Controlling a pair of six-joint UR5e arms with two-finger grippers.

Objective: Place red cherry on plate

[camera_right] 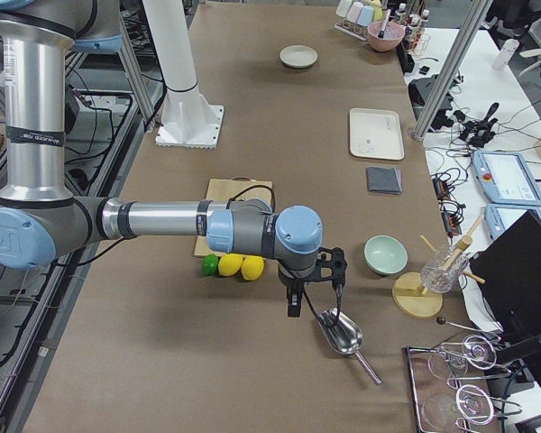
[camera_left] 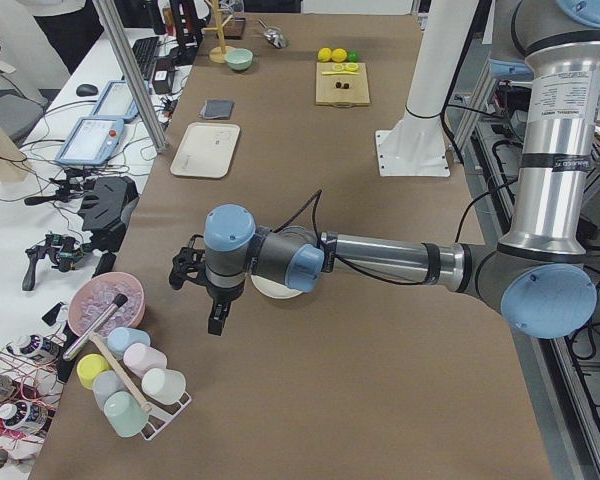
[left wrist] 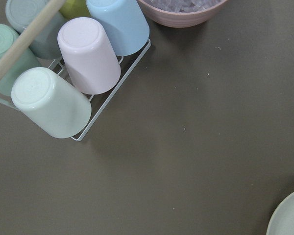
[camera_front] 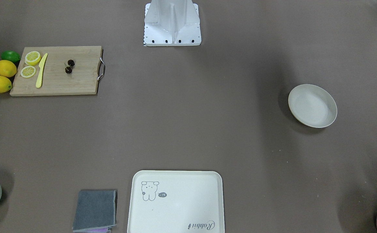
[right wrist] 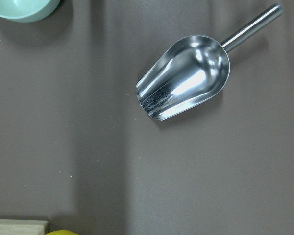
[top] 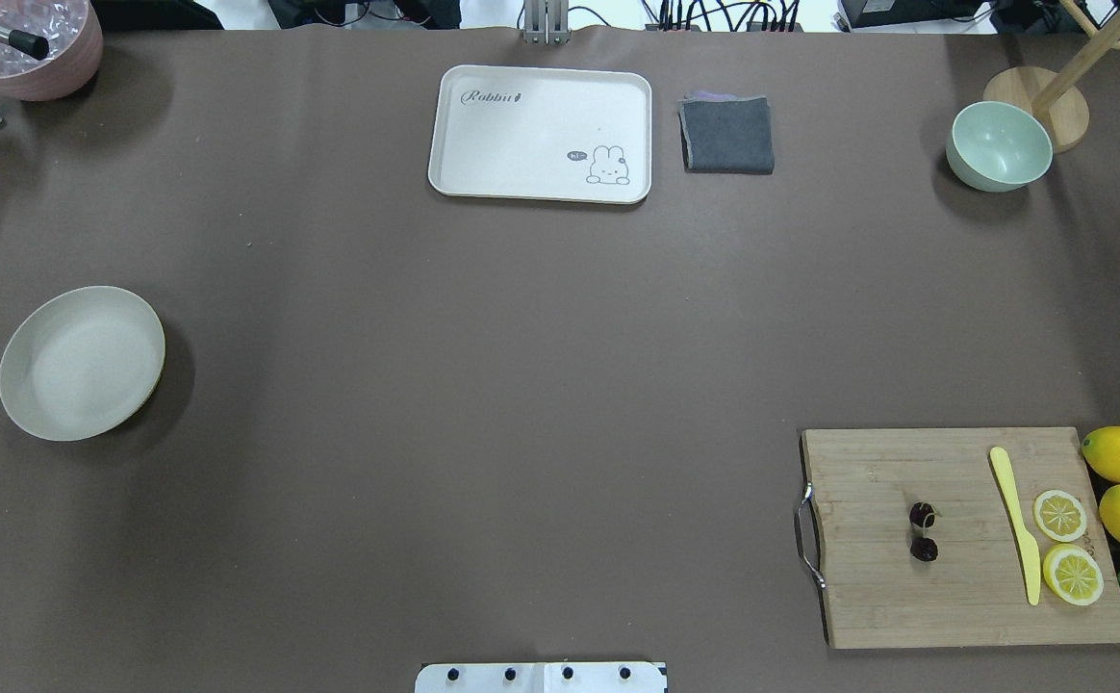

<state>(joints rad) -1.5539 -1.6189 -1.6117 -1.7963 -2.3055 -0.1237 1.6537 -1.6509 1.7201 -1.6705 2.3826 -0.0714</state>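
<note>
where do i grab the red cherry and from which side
Probably from straight above, fingers straddling the stem where both fruits of the red cherry meet: the pair lies low on the cutting board with bare wood all around.

Dark red cherry (top: 924,549), plain cream plate (top: 79,366) (unmarked), cream tray (top: 521,135) with cartoon animal.

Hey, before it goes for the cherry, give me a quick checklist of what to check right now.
1. Cherry lying free on the cutting board: ok.
2. Plate empty: ok.
3. Knife apart from the cherry: ok.
4. Right gripper open: ok.
5. Right gripper over the cherry: not ok, it hangs by the scoop, off the cutting board.
</note>
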